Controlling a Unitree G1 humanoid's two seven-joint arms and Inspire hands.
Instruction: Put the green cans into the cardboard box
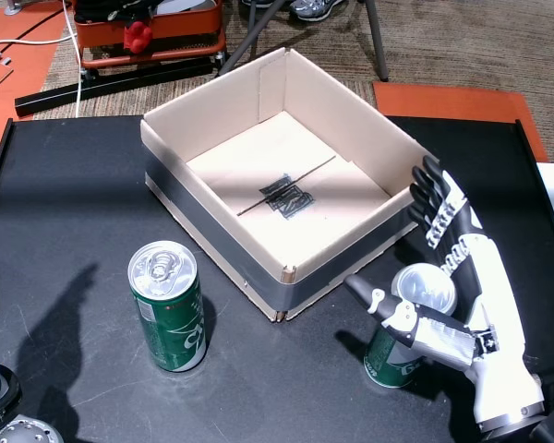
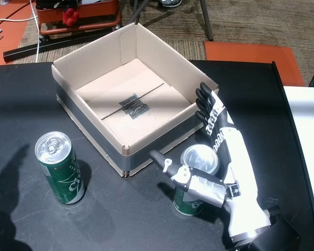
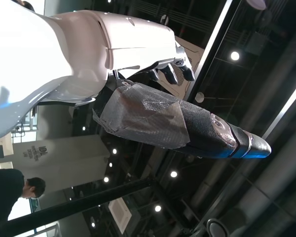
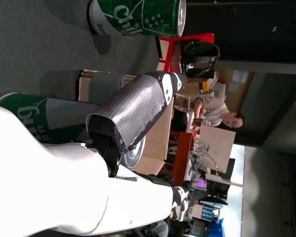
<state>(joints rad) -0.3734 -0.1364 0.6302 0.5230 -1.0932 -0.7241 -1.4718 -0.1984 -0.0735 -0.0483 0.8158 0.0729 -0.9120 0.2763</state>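
Two green cans stand upright on the black table (image 1: 74, 185). One can (image 1: 169, 318) (image 2: 60, 167) is at the front left of the open cardboard box (image 1: 212, 268) (image 2: 94, 133), whose inside holds no cans. The other can (image 1: 423, 288) (image 2: 198, 158) stands at the box's front right corner, between the thumb and palm of my right hand (image 1: 462, 277) (image 2: 225, 157). That hand is open, fingers straight, pointing at the box. The right wrist view shows its thumb (image 4: 133, 108) beside this can (image 4: 29, 118), with the far can (image 4: 138, 15) beyond. My left hand (image 3: 138, 39) is open, facing the ceiling.
A red-orange machine (image 1: 148, 32) with a white cable and a black bar sits on the floor beyond the table. An orange mat (image 1: 452, 100) lies past the far right edge. A person (image 4: 222, 113) sits in the background; another person (image 3: 15, 187) stands far off.
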